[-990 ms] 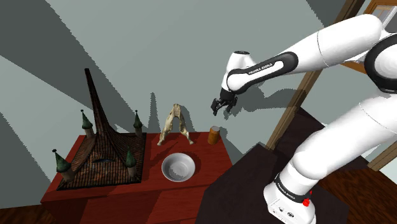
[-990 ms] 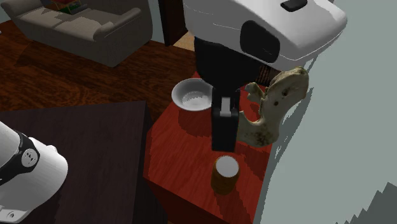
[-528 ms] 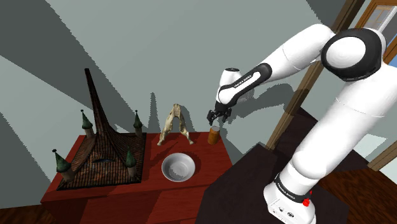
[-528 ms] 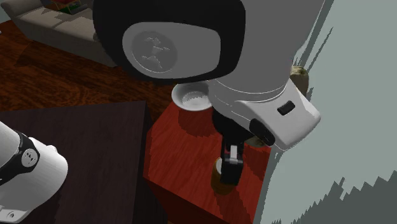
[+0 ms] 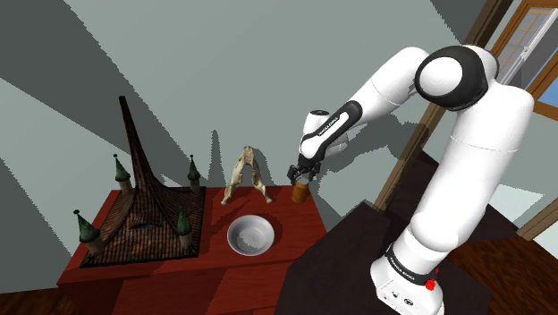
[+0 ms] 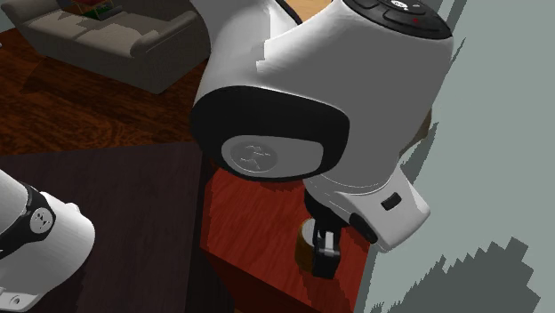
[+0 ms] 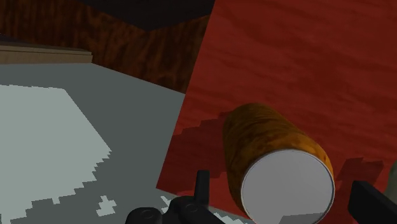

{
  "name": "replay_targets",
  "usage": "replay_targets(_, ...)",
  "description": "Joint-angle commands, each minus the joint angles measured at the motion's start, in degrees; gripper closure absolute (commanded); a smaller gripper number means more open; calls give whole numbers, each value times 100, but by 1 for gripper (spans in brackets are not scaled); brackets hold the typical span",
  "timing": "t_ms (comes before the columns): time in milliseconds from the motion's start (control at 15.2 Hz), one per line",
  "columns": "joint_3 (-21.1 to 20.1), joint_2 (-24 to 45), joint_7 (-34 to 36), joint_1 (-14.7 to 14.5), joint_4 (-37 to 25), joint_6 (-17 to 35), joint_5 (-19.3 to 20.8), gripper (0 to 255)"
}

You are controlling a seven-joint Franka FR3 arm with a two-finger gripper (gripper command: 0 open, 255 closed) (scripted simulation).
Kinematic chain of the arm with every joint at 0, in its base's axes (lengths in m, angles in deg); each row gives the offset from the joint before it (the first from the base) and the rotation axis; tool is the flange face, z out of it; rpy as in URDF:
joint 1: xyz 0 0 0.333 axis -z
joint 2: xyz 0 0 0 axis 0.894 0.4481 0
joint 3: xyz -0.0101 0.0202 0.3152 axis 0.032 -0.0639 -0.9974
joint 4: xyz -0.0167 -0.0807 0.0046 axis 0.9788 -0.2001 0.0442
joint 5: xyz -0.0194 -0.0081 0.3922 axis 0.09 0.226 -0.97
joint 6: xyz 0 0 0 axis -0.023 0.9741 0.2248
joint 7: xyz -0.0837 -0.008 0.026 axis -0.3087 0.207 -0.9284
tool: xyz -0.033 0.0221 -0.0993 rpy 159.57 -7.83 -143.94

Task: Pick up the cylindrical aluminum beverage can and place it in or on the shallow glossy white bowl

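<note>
Arm [image 5: 472, 152] arched over, end effector [image 5: 300, 174] pointing down (fingers [image 7: 202, 183] standing well apart)

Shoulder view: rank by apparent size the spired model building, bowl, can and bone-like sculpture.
Largest: the spired model building, by far.
Next: the white bowl and the bone-like sculpture look about alike, so I won't rank them.
Smallest: the brown can.

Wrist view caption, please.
Open end effector straddling the upright brown can on the red table, not yet touching it.
</note>
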Motion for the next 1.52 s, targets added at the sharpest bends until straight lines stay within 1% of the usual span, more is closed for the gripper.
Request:
replay_targets(0, 0, 156, -3, 2, 7, 166, -2, 0)
replay_targets(66, -1, 285, -3, 2, -4, 284, -3, 0)
replay_targets(594, -1, 285, -3, 2, -5, 283, -2, 0)
replay_targets(660, -1, 285, -3, 2, -5, 283, -2, 255)
replay_targets(1254, -1, 285, -3, 3, -4, 284, -2, 255)
replay_targets(1452, 0, 40, -2, 2, 14, 58, -1, 255)
